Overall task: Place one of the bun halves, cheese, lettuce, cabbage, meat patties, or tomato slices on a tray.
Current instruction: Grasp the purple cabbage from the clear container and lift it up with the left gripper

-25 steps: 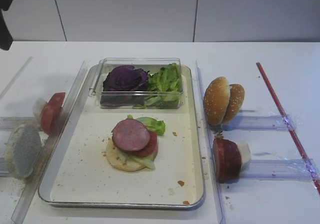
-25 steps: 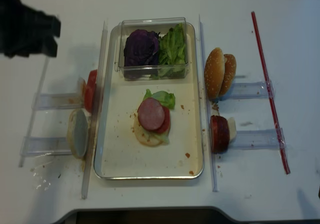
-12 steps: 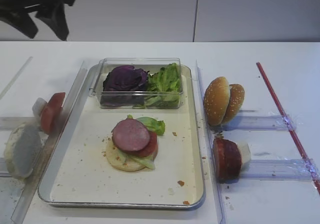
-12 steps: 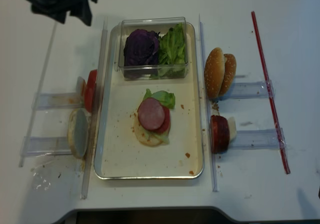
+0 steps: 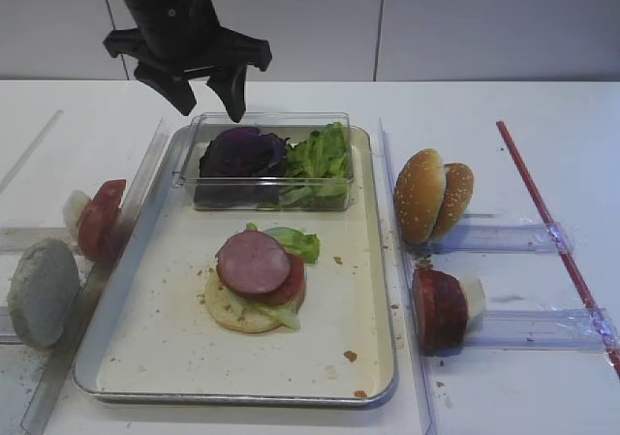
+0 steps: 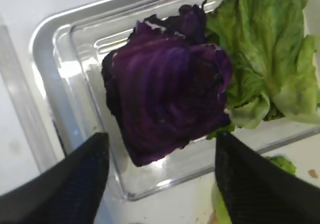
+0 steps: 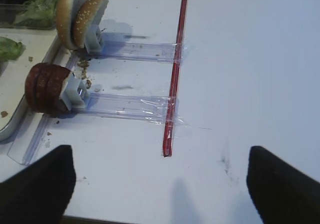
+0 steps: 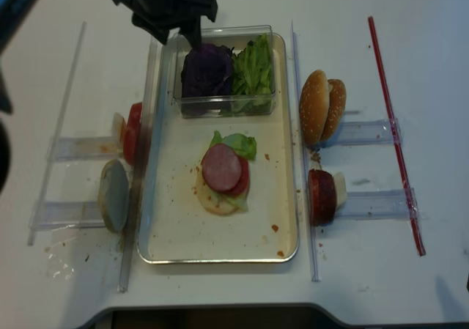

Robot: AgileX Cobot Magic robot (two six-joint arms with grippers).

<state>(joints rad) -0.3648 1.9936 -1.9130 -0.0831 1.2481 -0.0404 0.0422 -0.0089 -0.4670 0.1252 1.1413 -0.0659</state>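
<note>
Left gripper [image 5: 205, 91] jaws spread above cabbage [image 6: 167, 97] in clear box [image 8: 223, 33] on tray [image 5: 174, 357]. Right wrist view: right gripper [image 7: 160, 184] fingers wide apart over bench [image 7: 240, 59], holding nothing; high views omit nearly all of it.

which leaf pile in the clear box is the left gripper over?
The purple cabbage, in the box's left half. The open left gripper hangs above it; the green lettuce lies off to the right, outside its fingers.

Layout: tray [image 5: 373, 261] central on the counter [image 5: 484, 106].
Plastic box [image 5: 271, 120] at the tray's far edge holds cabbage [image 5: 242, 152] left, lettuce [image 5: 320, 159] right. Stacked bun, tomato and patty [image 5: 254, 261] sit mid-tray. Bun halves [image 5: 431, 195] stand toward the counter's right edge; left claw [image 5: 201, 86] hangs over the box's far left corner.
</note>
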